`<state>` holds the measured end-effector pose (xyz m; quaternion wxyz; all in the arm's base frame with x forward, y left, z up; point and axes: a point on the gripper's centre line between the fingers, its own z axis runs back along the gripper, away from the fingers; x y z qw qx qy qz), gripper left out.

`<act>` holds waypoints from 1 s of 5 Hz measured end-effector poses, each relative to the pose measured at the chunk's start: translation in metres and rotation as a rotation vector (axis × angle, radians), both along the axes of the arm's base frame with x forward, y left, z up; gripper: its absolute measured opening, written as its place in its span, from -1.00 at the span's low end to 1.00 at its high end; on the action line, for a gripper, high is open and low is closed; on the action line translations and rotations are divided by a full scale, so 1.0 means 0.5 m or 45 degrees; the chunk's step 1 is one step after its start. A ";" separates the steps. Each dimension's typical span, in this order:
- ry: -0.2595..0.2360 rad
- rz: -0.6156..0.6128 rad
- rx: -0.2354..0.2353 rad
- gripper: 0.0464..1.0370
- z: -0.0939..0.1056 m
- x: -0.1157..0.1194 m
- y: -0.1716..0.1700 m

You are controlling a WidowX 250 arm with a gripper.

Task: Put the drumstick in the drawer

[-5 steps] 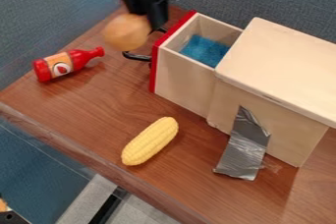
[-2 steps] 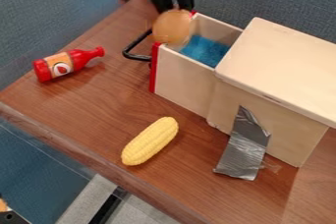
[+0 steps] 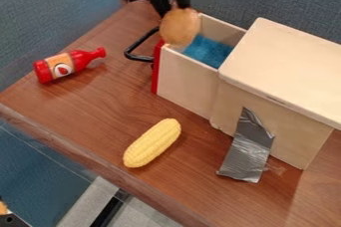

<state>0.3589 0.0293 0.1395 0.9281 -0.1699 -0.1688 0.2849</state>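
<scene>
My black gripper (image 3: 173, 5) hangs at the top of the view, shut on the orange-brown drumstick (image 3: 180, 27). The drumstick's rounded end points down and overlaps the red-fronted end of the pulled-out wooden drawer (image 3: 186, 77). How high it is above the drawer's rim, I cannot tell. Blue lining (image 3: 208, 51) covers the drawer's floor.
The wooden cabinet (image 3: 286, 66) stands at the right, with silver tape (image 3: 248, 151) from its side to the table (image 3: 86, 116). A black handle (image 3: 138, 56) juts from the drawer front. A red bottle (image 3: 67, 65) lies left; yellow corn (image 3: 152, 143) lies nearer the front edge.
The gripper has carried the drumstick to the right, from beside the drawer's handle to over its front end. Since the later earlier frame it has shifted only slightly.
</scene>
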 end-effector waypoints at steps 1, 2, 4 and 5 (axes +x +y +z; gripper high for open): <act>-0.040 0.029 -0.006 -0.50 0.021 0.028 0.002; -0.050 0.014 -0.017 -0.50 0.022 0.065 -0.019; -0.043 0.020 -0.001 -0.50 0.005 0.110 -0.035; -0.019 0.044 0.015 -0.50 -0.016 0.115 -0.039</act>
